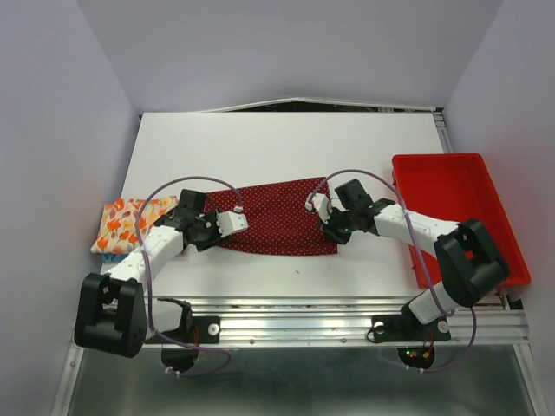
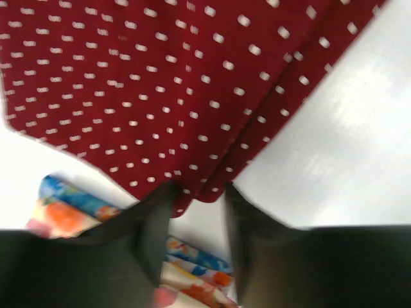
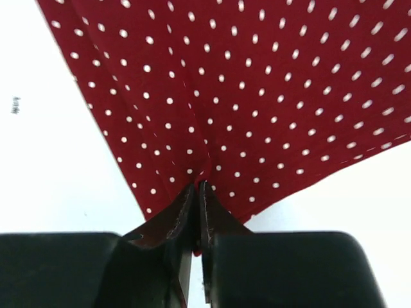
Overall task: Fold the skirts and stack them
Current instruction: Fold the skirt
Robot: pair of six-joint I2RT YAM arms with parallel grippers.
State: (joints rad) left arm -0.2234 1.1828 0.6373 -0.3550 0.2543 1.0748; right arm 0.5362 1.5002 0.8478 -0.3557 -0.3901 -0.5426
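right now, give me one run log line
dark red skirt: spread out | left pincer: open at its edge | right pincer: shut on its edge

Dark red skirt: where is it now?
In the top view, the dark red dotted skirt lies mid-table, right of the floral skirts and left of the red tray.

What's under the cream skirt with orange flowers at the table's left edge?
The blue flowered skirt: only a strip shows past the near edge of the cream skirt. The rest is covered; its fold can't be seen.
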